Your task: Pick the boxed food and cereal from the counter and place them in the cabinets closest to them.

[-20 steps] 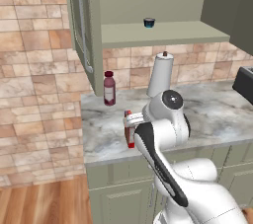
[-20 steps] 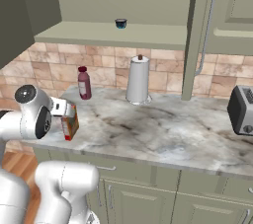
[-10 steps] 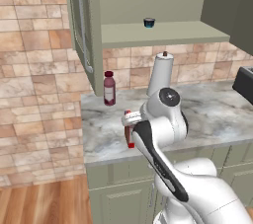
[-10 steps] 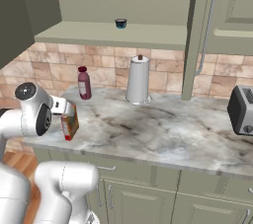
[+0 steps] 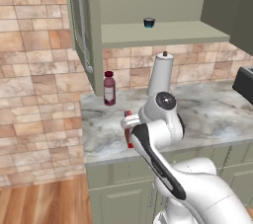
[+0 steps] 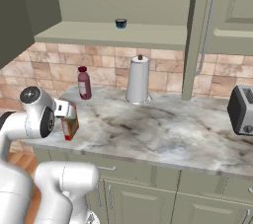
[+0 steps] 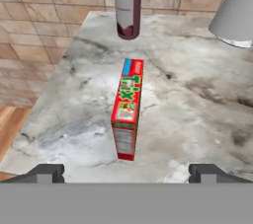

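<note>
Cereal box (image 7: 128, 107): red, thin, standing upright on the counter (image 7: 197, 99) nr its front-left corner; narrow side faces the hand cam. Seen also in rt base view, partly behind the hand.
Boxed food: 2nd task item; can't pick it out w/ certainty in these views.
Hand (image 7: 126, 172): fingers wide apart, nothing between them; hovers just in front of & above the cereal box, lined up w/ it, not touching.
Cabinet (image 5: 86, 30): olive-green wall unit above the counter, door swung open, grey bar handle; inner shelf (image 6: 113, 34) bare green.
Small cup (image 6: 120, 23): dark, on that shelf, toward the back.
Bottle (image 7: 128, 4): dark-red, white label; stands behind the cereal box nr the tile wall, apart from it.
Paper towel roll (image 6: 138, 80): upright on holder, to the right of the bottle.
Toaster (image 6: 241, 110): far right end of counter, well apart.
Progress: early by my read. Cereal not yet gripped, nothing of the task in the cabinet.
Left to do: close on box, lift, set on shelf; then same for boxed food.
</note>
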